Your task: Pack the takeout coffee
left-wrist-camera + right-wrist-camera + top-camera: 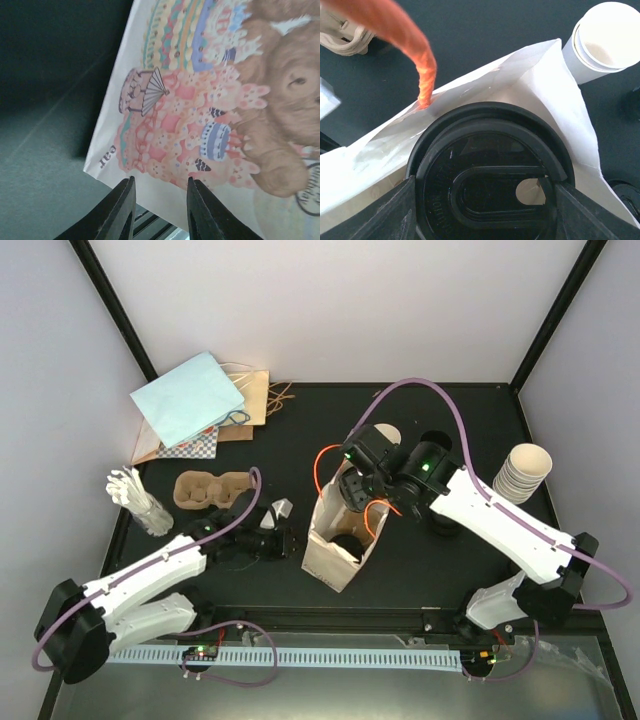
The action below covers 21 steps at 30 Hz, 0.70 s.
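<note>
A takeout coffee cup with a round black lid [490, 150] fills the right wrist view, and my right gripper [485, 200] is shut on it with a finger on each side of the lid. It hangs in the open mouth of the printed cream paper bag [335, 555] [540, 85], where my right gripper [352, 500] reaches down from the right. A dark round shape [346, 543] shows inside the bag. My left gripper [285, 543] [161, 182] sits low against the bag's printed left face [200, 100], its fingers a narrow gap apart with nothing between them.
A brown pulp cup tray [210, 488] lies left of centre. A stack of empty paper cups [525, 470] [605, 35] stands at the right. Flat paper bags [190, 400] lie at the back left, and a holder of white sticks [140, 502] stands at the left edge. Orange bag handles [420, 65] arch over the mouth.
</note>
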Each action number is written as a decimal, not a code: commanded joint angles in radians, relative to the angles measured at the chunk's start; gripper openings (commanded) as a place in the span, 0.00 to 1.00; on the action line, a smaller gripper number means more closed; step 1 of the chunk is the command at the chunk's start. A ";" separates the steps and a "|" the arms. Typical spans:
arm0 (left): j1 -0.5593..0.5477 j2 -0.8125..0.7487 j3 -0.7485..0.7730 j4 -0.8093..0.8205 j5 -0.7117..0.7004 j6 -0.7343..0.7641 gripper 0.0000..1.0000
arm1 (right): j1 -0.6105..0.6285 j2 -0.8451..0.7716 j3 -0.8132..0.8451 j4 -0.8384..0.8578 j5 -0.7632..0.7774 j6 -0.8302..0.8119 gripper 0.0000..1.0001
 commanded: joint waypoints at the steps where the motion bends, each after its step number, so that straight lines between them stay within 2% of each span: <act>1: -0.047 0.047 -0.042 0.183 0.078 -0.075 0.31 | -0.004 0.027 0.042 0.039 -0.003 -0.002 0.51; 7: -0.153 0.143 -0.021 0.268 0.076 -0.122 0.31 | -0.001 0.047 0.075 0.054 -0.075 -0.036 0.50; 14: -0.210 0.175 0.014 0.309 0.055 -0.162 0.30 | 0.011 0.070 0.127 0.001 -0.093 -0.060 0.50; 21: -0.268 0.219 0.019 0.370 0.020 -0.209 0.29 | 0.027 0.114 0.209 -0.113 -0.027 -0.080 0.50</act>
